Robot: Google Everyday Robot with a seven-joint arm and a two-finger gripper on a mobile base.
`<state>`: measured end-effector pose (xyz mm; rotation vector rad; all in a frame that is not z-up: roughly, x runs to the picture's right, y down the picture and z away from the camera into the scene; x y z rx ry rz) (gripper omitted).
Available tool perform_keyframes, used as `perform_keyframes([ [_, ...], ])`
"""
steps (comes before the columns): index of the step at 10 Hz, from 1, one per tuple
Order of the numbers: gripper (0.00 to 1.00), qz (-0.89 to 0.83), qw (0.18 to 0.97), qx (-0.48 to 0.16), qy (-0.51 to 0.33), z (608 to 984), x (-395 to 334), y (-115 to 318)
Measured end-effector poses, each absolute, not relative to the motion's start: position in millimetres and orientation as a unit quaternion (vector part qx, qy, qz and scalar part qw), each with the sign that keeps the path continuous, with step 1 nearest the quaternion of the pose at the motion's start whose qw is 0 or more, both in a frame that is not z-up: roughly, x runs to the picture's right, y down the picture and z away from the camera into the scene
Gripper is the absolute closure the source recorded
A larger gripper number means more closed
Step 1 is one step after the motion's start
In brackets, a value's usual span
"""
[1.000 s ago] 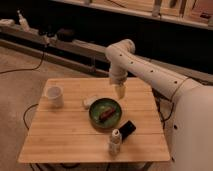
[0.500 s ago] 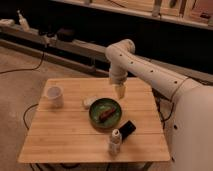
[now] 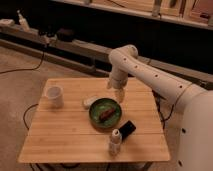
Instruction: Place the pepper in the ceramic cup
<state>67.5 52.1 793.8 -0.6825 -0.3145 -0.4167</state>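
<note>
Moved slightly since half a second ago: hand hanging over the table, just past the far right rim of the bowl. Cannot tell whether open or closed. Inside the bowl, pepper lying flat, well apart from the cup standing at the table's left. Near the bowl's front edge, bottle upright, black block beside it.

Moved slightly since before: gripper hanging by the far edge of the green bowl.
</note>
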Motion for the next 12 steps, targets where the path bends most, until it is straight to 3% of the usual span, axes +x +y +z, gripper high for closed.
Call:
perform_keyframes([
  [2, 0.32, -0.225, 0.891, -0.358, -0.162, 788.9, 89.2, 88.3],
  [5, 0.32, -0.242, 0.883, -0.360, -0.179, 800.2, 91.7, 109.0],
  [12, 0.32, -0.271, 0.879, -0.356, -0.168, 872.5, 48.7, 135.7],
])
